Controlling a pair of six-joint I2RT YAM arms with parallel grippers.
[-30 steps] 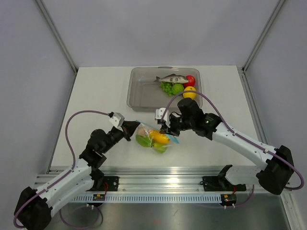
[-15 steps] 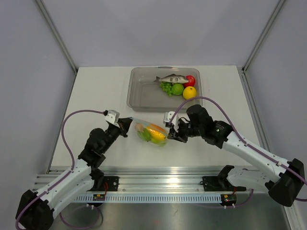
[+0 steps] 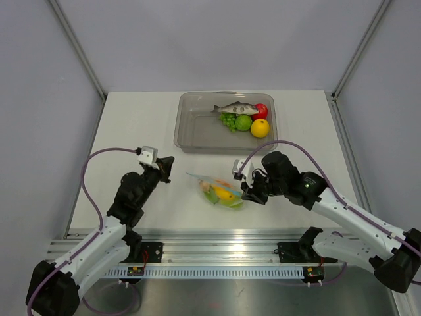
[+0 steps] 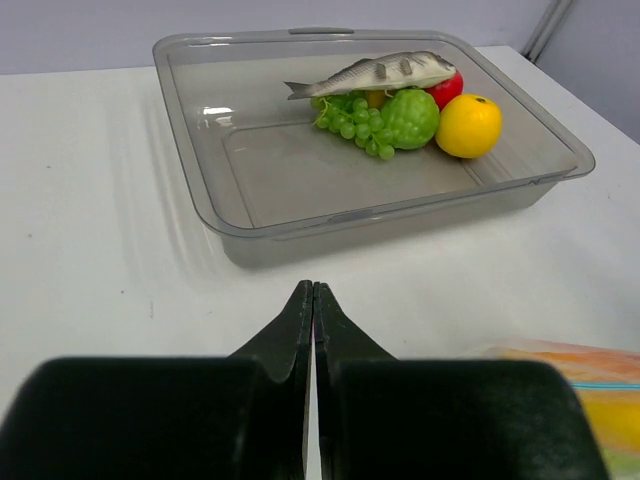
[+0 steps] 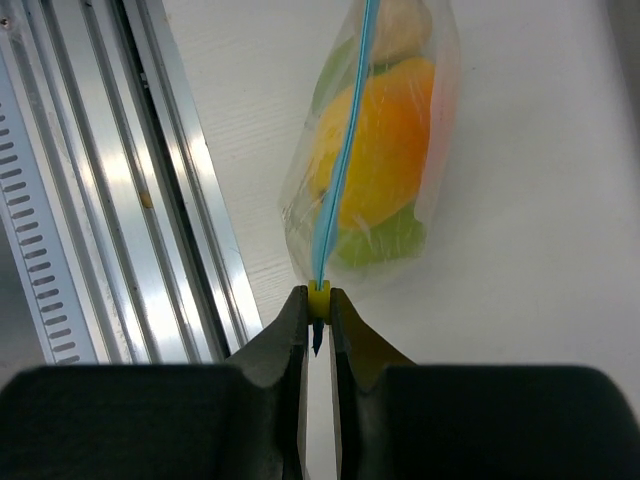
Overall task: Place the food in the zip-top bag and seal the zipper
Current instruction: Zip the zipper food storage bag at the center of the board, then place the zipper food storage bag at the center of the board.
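Observation:
The zip-top bag (image 3: 220, 191) is held up over the table between my two arms. Food shows through it: an orange-yellow mango shape (image 5: 385, 150), a green piece (image 5: 385, 240) and a pinkish egg (image 5: 400, 25). The light blue zipper (image 5: 340, 170) runs along its top edge to a small yellow slider (image 5: 318, 297). My right gripper (image 5: 318, 305) is shut on that slider at the bag's right end (image 3: 244, 189). My left gripper (image 3: 166, 162) is shut on nothing, a little left of the bag and apart from it. Its tips (image 4: 313, 292) point toward the tray.
A clear grey tray (image 3: 197, 128) stands at the back. In its right corner are a toy fish (image 4: 375, 70), green grapes (image 4: 350, 120), a green fruit (image 4: 410, 115), a yellow-orange fruit (image 4: 468, 125) and a red one (image 4: 447, 88). The metal rail (image 5: 150, 200) runs along the near table edge.
My right gripper has slid right and nearer along the bag's top with the slider. My left gripper has let go of the bag's left end and drawn back left. The bag is now lower.

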